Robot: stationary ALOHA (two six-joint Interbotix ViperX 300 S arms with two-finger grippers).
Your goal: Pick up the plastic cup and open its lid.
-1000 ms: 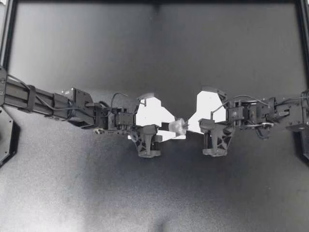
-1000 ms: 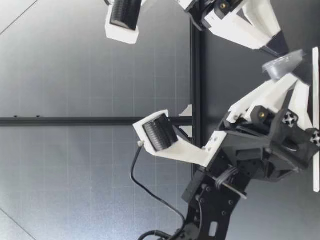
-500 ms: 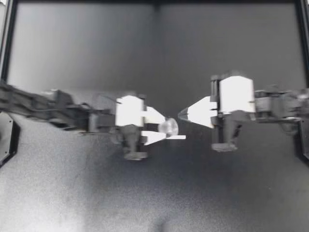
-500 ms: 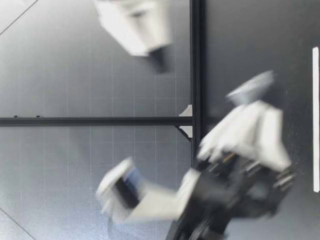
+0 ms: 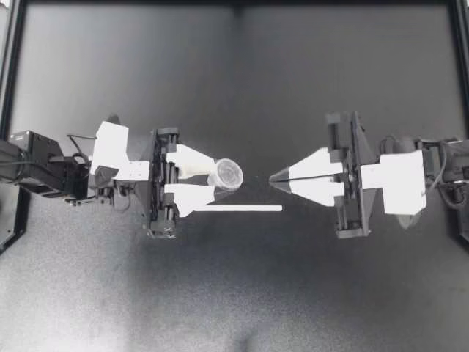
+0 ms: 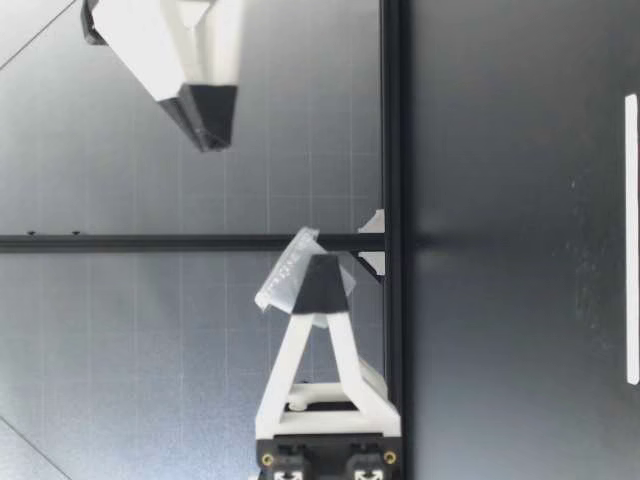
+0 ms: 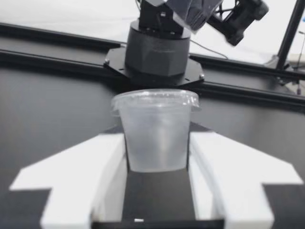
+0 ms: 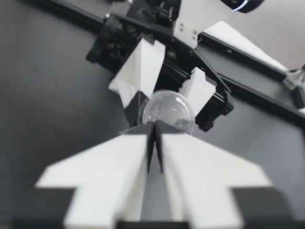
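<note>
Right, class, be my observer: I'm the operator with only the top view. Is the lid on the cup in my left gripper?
Observer: Yes; the left wrist view shows the lid on the cup, between the left gripper's fingers.
Operator: Is it lifted?
Observer: Yes; the low view shows it above the table, tilted.
Operator: And my right gripper?
Observer: Its wrist view shows the lid facing it, straight ahead of the right gripper.

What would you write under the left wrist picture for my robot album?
Left jaws shut on the clear plastic cup, its lid still snapped on.
</note>
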